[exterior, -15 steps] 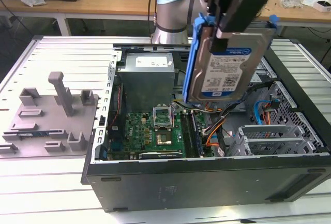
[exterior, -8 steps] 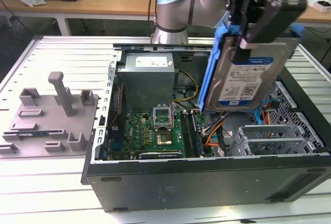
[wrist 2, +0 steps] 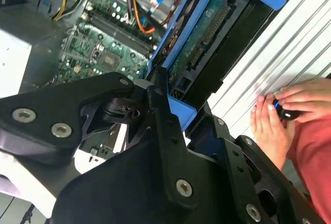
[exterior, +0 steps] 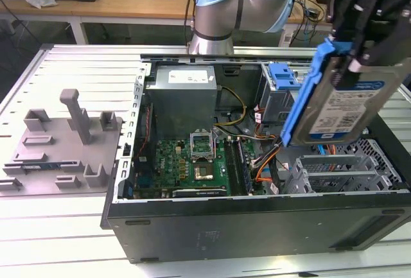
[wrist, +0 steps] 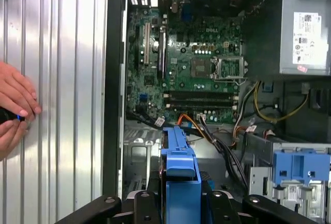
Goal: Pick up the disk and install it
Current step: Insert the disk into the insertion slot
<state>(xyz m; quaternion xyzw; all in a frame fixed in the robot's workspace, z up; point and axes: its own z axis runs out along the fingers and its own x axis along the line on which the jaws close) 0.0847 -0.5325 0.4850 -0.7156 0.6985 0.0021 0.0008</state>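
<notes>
My gripper (exterior: 352, 60) is shut on the disk (exterior: 343, 108), a silver hard drive with a white-and-blue label in a blue carrier rail (exterior: 303, 95). The disk hangs tilted in the air above the open computer case's right end, over the grey metal drive cage (exterior: 334, 170). In the second wrist view the black fingers (wrist 2: 161, 111) clamp the blue-framed disk (wrist 2: 204, 43) edge-on. In the first wrist view the disk's blue rail (wrist: 180, 175) sticks out from the gripper (wrist: 181, 206) toward the motherboard (wrist: 191, 69).
The open case (exterior: 257, 226) holds a motherboard (exterior: 192, 159), a power supply (exterior: 186, 95), cables and a blue latch (exterior: 282, 76). A grey fixture (exterior: 64, 143) lies on the exterior view's left. A person's hands (wrist 2: 279, 113) rest on the ribbed table beside the case.
</notes>
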